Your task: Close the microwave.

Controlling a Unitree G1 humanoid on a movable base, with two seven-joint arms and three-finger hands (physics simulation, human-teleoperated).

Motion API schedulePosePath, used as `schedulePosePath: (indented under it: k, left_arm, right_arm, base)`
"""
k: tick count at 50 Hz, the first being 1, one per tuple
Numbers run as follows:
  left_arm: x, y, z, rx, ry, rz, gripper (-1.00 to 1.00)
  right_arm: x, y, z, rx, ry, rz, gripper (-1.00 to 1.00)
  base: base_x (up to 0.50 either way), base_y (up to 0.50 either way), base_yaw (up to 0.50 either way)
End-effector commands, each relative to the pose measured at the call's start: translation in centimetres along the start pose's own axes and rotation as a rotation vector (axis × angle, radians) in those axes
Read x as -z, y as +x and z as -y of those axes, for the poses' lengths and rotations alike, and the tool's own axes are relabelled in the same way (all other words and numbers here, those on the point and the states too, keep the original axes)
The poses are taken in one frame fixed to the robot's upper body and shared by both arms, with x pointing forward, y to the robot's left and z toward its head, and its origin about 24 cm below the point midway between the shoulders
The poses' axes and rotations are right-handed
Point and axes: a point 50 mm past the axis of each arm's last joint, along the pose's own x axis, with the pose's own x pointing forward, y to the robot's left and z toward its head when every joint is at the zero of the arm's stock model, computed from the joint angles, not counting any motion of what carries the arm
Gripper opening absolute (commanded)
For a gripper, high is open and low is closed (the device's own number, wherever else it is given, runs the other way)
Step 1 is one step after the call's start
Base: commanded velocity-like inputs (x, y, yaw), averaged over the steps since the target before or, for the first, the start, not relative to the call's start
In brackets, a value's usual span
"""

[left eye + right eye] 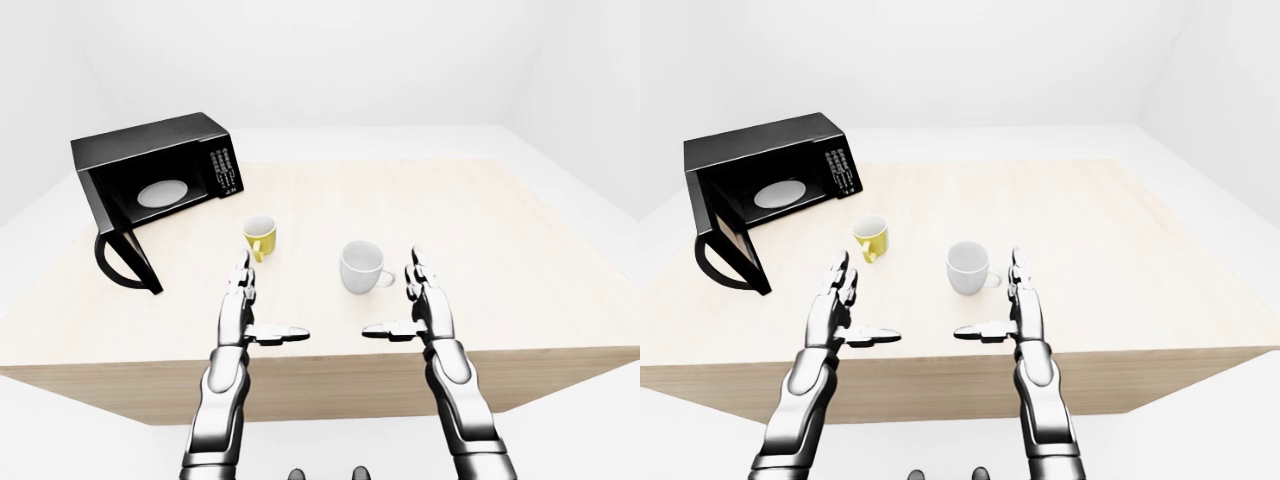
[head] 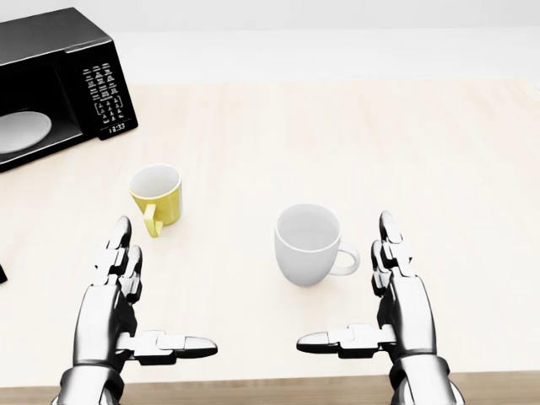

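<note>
Black microwave [image 1: 150, 180] at the far left of the pale wooden surface [image 1: 520, 250], door [image 1: 125, 260] swung open, white turntable inside; its display reads 13:33. Yellow mug [image 2: 158, 196], white mug [image 2: 307, 245]. Both hands' fingers [image 2: 118, 253] spread apart, holding nothing.

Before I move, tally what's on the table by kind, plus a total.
Microwave, black, door swung open: 1
Mugs: 2, one yellow mug and one white mug
Total: 3 things on the table. Neither robot hand holds anything.
</note>
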Motion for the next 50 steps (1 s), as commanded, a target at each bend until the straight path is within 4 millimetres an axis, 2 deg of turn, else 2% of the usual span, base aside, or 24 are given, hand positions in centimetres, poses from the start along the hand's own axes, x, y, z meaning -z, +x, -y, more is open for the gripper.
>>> schedulePosePath:
  k: [1, 36, 40, 44, 46, 50]
  left_arm:
    - [0.1, 0.1, -0.7, -0.001, 0.017, -0.003, 1.0]
    - [-0.2, -0.1, -0.9, -0.018, 0.039, 0.01, 1.0]
    - [-0.9, -0.6, -0.9, -0.012, 0.032, 0.024, 1.0]
    - [-2.6, -1.6, -1.0, -0.01, 0.028, 0.064, 1.0]
    - [-3.7, -2.3, -1.1, -0.011, 0.029, 0.109, 1.0]
    - [-5.2, -3.1, -1.2, -0.011, 0.03, 0.169, 1.0]
  right_arm:
    - [0.3, 0.1, 0.7, 0.018, -0.013, -0.025, 1.0]
    - [0.4, -0.1, 0.5, 0.025, -0.028, -0.038, 1.0]
    - [-0.3, -0.5, 0.4, 0.021, -0.029, -0.026, 1.0]
    - [-2.0, -1.2, 0.5, 0.038, -0.057, 0.042, 1.0]
    - [-3.6, -2.0, 0.3, 0.028, -0.054, 0.112, 1.0]
    - [-5.2, -2.9, 0.2, 0.031, -0.076, 0.177, 1.0]
  base:
    - [0.0, 0.0, 0.0]
    - [0.0, 0.0, 0.0]
    - [0.0, 0.0, 0.0]
    - [0.0, 0.0, 0.0]
    - [0.0, 0.0, 0.0]
    - [0.0, 0.0, 0.0]
